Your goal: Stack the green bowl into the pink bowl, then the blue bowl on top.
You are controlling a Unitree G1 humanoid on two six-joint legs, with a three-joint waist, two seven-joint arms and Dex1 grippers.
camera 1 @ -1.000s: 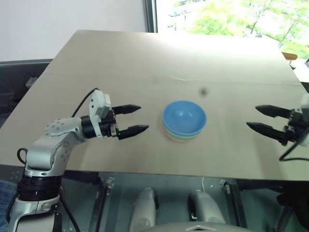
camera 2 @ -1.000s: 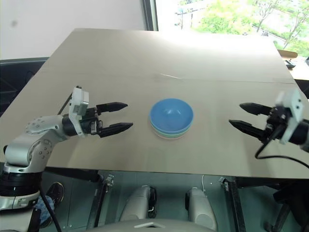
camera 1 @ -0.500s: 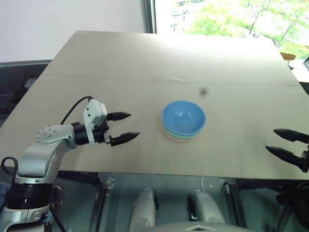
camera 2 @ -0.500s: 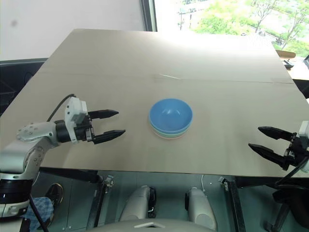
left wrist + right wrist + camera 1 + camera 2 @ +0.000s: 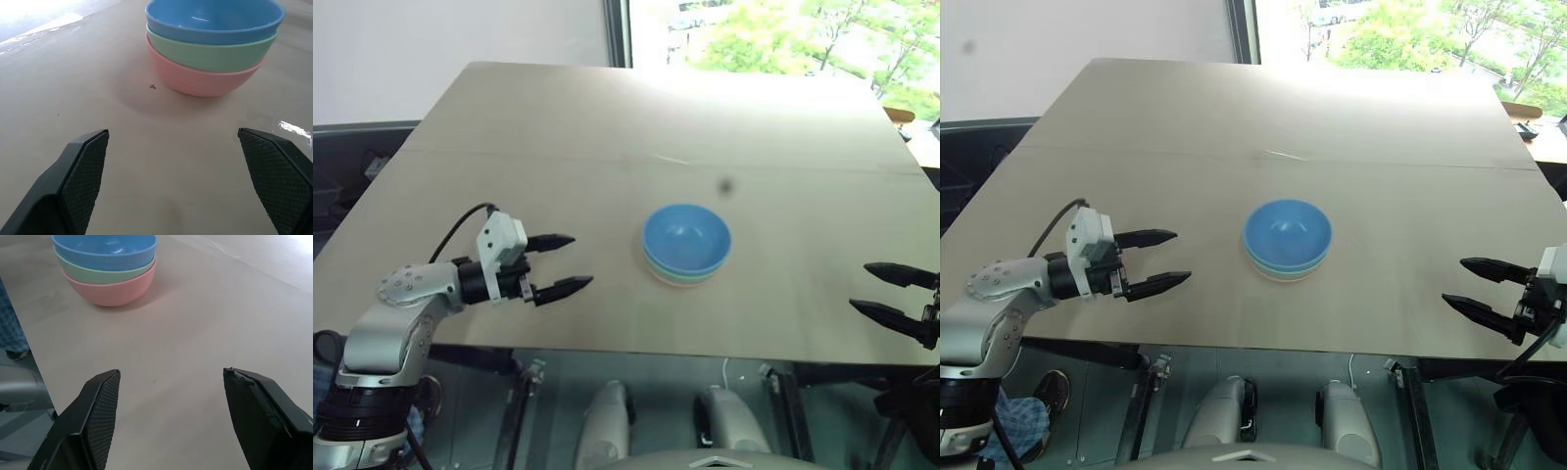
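Three bowls stand nested in the middle of the table: the pink bowl (image 5: 200,81) at the bottom, the green bowl (image 5: 210,51) inside it, and the blue bowl (image 5: 686,237) on top. My left gripper (image 5: 565,262) is open and empty, well to the left of the stack near the table's front edge. Over at the front right edge, my right gripper (image 5: 887,292) is also open and empty, pointing toward the stack from far off.
The beige table (image 5: 607,127) runs back to a window. A dark spot (image 5: 725,184) marks my left eye's lens. A faint seam (image 5: 509,157) crosses the table. The front edge lies just below both grippers.
Both grippers have drawn back from the stack toward the table's front edge, the left one leftward, the right one rightward and down. The bowls have not moved.
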